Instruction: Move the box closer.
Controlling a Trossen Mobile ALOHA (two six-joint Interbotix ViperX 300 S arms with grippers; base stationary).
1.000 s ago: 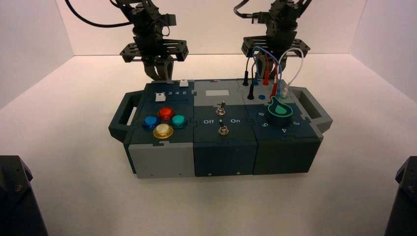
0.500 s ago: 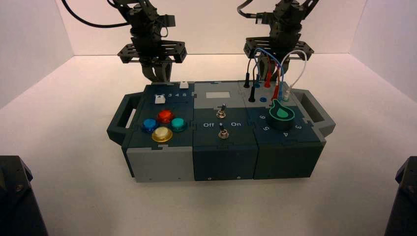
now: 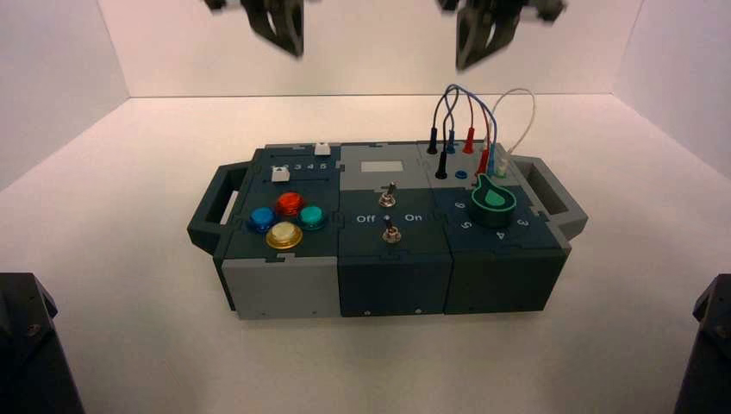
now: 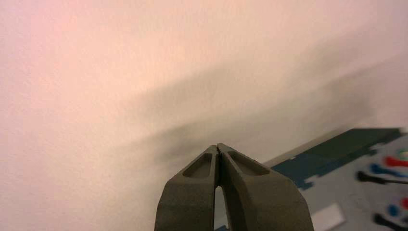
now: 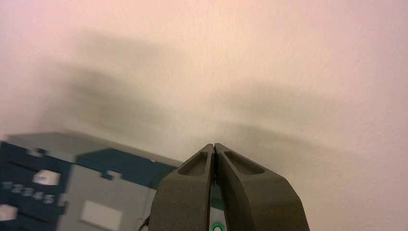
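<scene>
Control box [image 3: 392, 207] sits on the surface [image 3: 388, 362] below the left gripper [image 3: 296, 52] and right gripper [image 3: 464, 65], which hang raised beyond its far edge, each closed on nothing, pointing downward.

Red, blue, green and yellow buttons [image 3: 288, 219] dot the dark-teal and grey box [image 3: 392, 285].

- You can read "1 2 3 4 5" in white, in a row between the two white slider caps [image 5: 46, 177] on the dark-teal left panel [image 3: 259, 194] of the control box [image 3: 392, 289].
- You also have white lettering beside the toggle switches [image 3: 390, 233] on its middle panel [image 3: 353, 241], and white markings around the green dial [image 3: 492, 207] on its right panel [image 3: 539, 233].
</scene>
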